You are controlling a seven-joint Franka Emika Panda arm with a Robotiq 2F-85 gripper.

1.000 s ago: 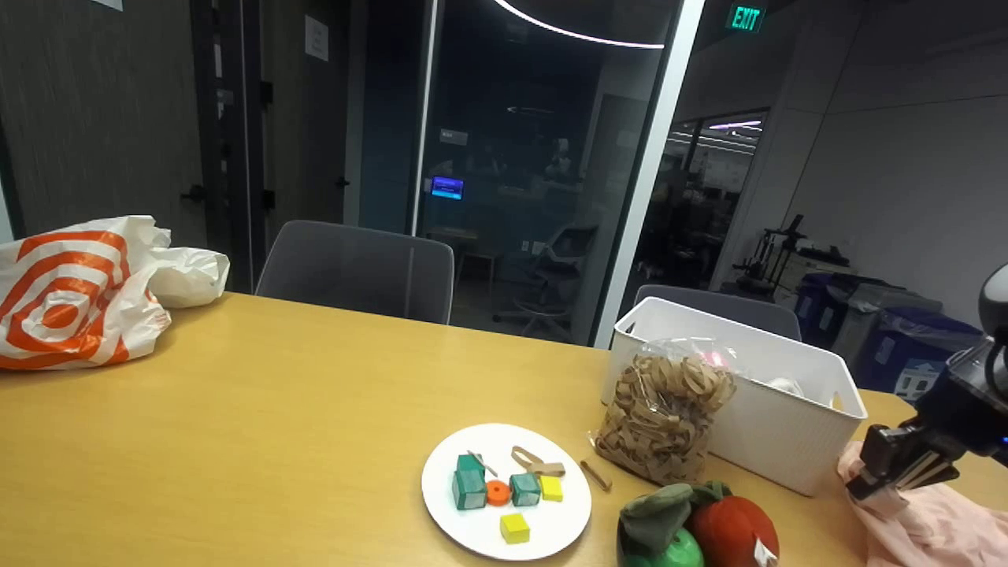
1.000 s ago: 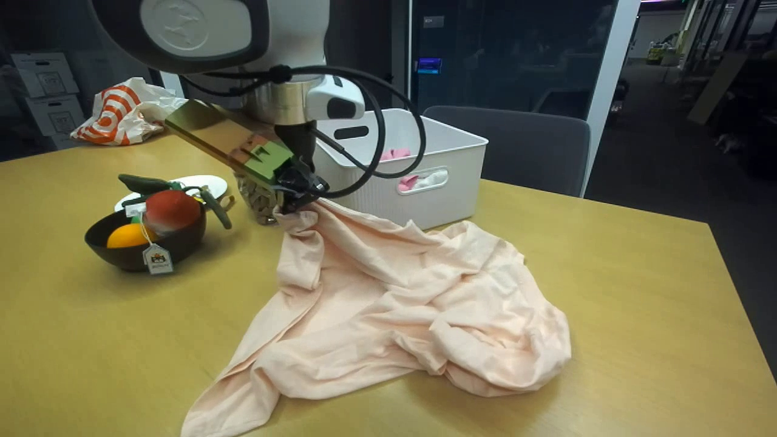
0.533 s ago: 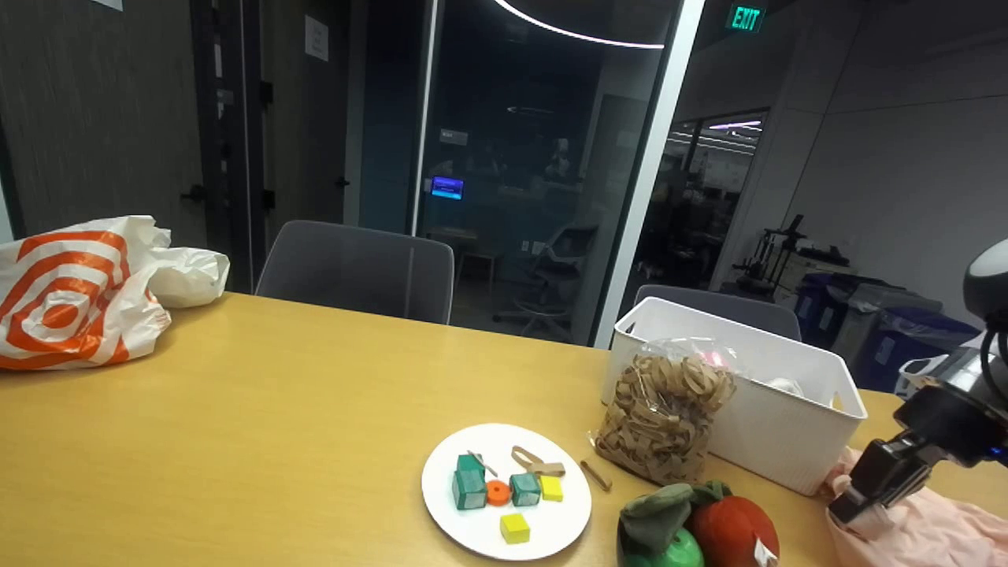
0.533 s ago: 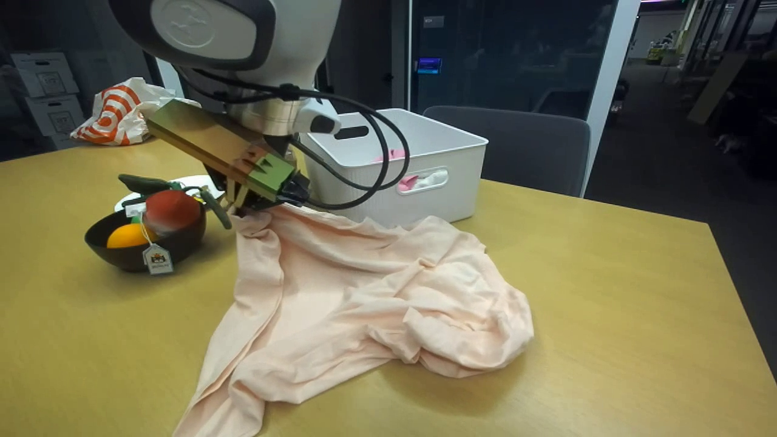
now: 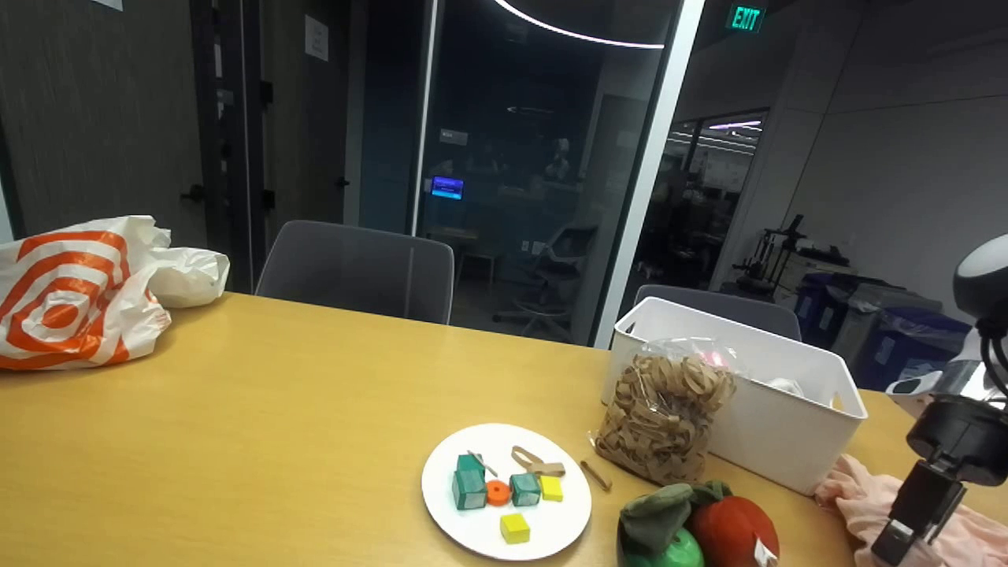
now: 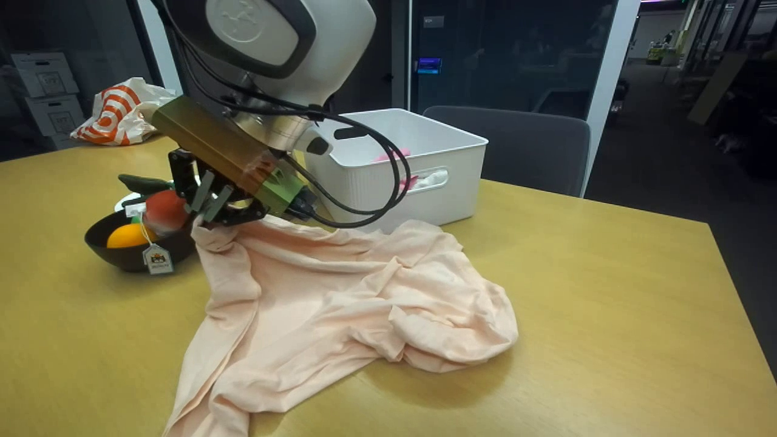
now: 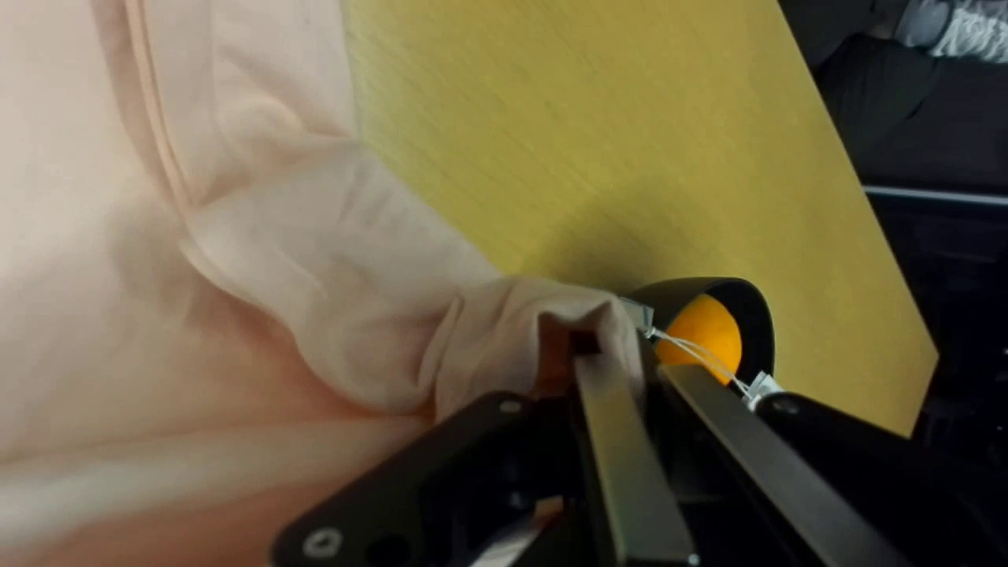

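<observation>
My gripper (image 6: 205, 217) is shut on an edge of the pale pink cloth (image 6: 340, 303). It holds this edge raised beside the dark bowl (image 6: 130, 258). The rest of the cloth lies crumpled on the table and spreads toward the front. In the wrist view the cloth (image 7: 315, 260) bunches at the fingertips (image 7: 630, 364), and the bowl (image 7: 756, 323) with an orange fruit (image 7: 705, 331) is just beyond them. In an exterior view the gripper (image 5: 894, 543) and part of the cloth (image 5: 858, 488) show at the right edge.
A white bin (image 6: 400, 194) with pink and white items stands behind the cloth. A clear bag of brown strips (image 5: 665, 417) leans by it. A white plate (image 5: 449, 524) holds small blocks. The bowl holds a red fruit (image 6: 164, 209). A shopping bag (image 6: 115, 115) lies farther back.
My gripper has moved toward the bowl and turned, pulling the held cloth edge along. The whole cloth has slid the same way across the table. The bowl and bin have not moved.
</observation>
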